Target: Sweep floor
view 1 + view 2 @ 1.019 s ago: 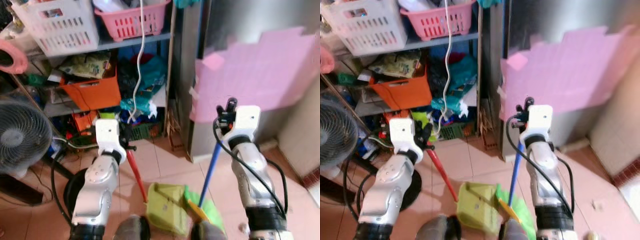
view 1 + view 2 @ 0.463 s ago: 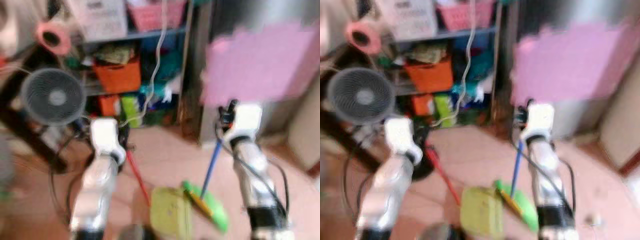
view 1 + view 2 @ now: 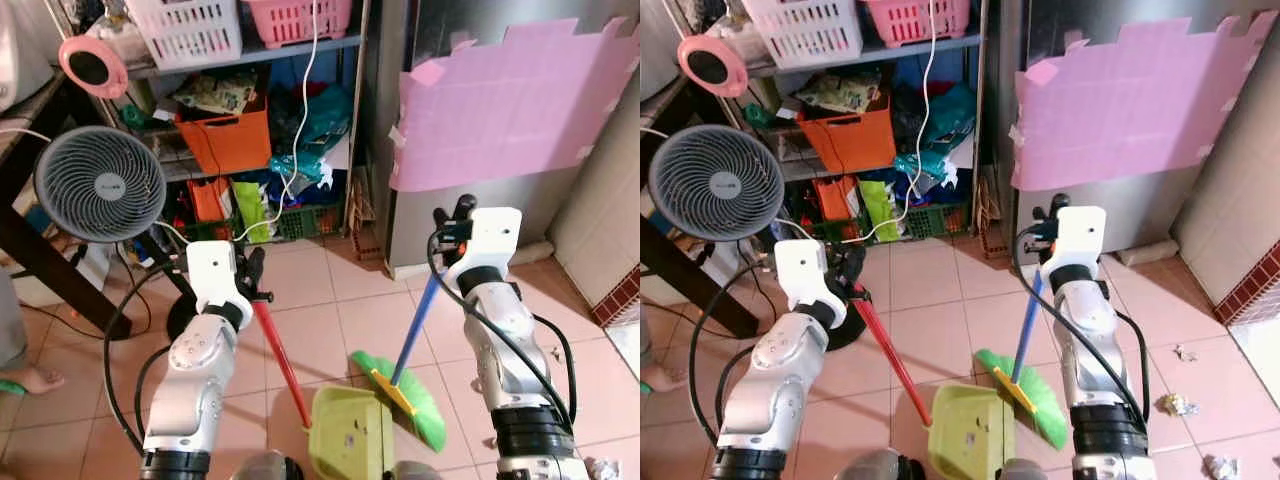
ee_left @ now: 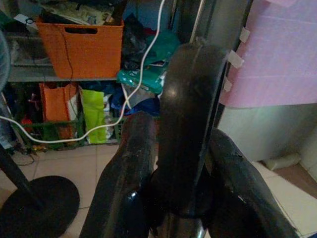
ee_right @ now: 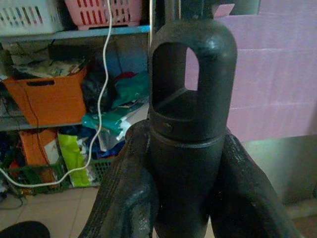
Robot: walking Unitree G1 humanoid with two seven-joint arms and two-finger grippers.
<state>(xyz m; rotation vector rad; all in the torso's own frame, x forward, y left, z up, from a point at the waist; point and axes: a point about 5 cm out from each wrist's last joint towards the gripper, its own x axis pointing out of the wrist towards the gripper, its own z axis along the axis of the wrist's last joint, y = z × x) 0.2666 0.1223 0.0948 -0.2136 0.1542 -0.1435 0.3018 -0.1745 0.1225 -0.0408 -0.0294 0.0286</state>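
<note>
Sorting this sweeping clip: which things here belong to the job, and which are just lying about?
In use:
broom, held by right gripper
dustpan, its red handle held by left gripper
paper scraps on the floor

Lying about:
fan
orange bin
white basket
pink basket

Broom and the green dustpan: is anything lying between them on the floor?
No. The broom bristles lie right beside the dustpan on bare tile. The right gripper holds the broom's blue handle, the left gripper the dustpan's red one.
</note>
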